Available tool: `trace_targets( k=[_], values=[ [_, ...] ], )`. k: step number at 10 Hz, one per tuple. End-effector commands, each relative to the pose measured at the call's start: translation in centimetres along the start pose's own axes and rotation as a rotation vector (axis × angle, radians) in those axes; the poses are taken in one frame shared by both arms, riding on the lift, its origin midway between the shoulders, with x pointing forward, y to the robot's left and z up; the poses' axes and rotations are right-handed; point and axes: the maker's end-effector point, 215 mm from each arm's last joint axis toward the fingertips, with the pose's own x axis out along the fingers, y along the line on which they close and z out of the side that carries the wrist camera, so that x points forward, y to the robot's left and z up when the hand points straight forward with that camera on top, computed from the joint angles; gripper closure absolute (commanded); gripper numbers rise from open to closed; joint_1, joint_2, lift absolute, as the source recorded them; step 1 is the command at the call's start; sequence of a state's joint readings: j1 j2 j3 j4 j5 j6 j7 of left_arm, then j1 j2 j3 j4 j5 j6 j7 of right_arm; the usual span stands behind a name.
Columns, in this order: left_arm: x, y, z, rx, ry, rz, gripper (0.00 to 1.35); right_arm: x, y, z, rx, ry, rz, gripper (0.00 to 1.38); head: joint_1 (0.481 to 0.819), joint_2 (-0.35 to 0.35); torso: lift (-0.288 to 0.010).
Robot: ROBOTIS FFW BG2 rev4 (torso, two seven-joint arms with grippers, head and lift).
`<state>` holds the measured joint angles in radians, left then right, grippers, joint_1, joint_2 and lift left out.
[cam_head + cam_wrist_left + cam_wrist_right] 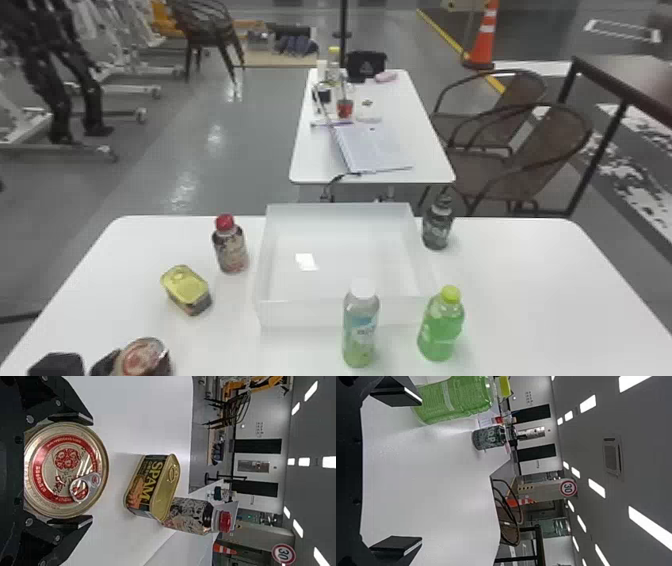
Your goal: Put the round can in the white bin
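I'm looking across the white table (525, 280) at the white bin (300, 313) standing on it, and here's my right gripper (417, 471), fingers spread wide near the yellow-capped green bottle (440, 327). Over at the near left, my left gripper (103, 366) has the round can (143, 357) pinched between both fingers, outside the bin, and there's the smaller rectangular tin (186, 286) just beyond it!

The round can (65, 471) is gripped between black fingers (73, 418). Beyond it, a rectangular tin (148, 483) and a red-capped bottle (192, 514) are seen upright on the table (130, 411).
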<state>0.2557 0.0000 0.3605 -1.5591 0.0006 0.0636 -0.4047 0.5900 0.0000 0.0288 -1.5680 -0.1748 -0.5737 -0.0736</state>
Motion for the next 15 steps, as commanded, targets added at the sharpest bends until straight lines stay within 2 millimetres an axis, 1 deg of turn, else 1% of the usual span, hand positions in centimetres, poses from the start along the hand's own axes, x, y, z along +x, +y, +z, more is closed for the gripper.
trace_targets(
  k=[1,3,4,7,8,9,12,14,15],
  values=[
    [0.1,-0.3,-0.4,-0.006,0.012,-0.007,0.62,0.0,0.0,0.0,0.002,-0.001,-0.001,0.07,0.549,0.000,-0.100],
    [0.3,-1.0,-0.2,-0.018,0.009,-0.026,0.63,0.0,0.0,0.0,0.002,-0.001,-0.001,0.07,0.549,0.000,-0.100],
    [0.6,-1.9,1.2,-0.010,-0.004,-0.041,0.63,0.0,0.1,0.0,0.003,0.000,0.000,0.07,0.549,0.000,-0.100],
    [2.3,-4.4,8.1,0.016,-0.079,-0.079,0.63,0.0,0.1,-0.2,0.003,0.003,0.000,0.07,0.549,0.000,-0.100],
    [3.0,-5.3,10.0,0.003,-0.111,-0.098,0.63,0.0,0.1,-0.2,0.003,0.003,0.000,0.07,0.549,0.000,-0.100],
    [3.8,-6.4,11.2,-0.008,-0.124,-0.118,0.63,0.0,0.3,-0.2,0.005,0.004,0.004,0.07,0.549,0.000,-0.100],
    [6.8,-11.3,15.2,-0.036,-0.177,-0.238,0.63,0.3,0.6,-0.2,0.008,0.000,0.008,0.07,0.549,0.000,-0.100],
    [9.1,-15.3,18.1,-0.045,-0.216,-0.331,0.63,0.5,0.8,-0.1,0.009,-0.002,0.010,0.07,0.549,0.000,-0.100],
    [10.1,-17.4,19.1,-0.048,-0.228,-0.377,0.63,0.7,0.8,-0.1,0.010,-0.004,0.010,0.07,0.549,0.000,-0.100]
  ],
)
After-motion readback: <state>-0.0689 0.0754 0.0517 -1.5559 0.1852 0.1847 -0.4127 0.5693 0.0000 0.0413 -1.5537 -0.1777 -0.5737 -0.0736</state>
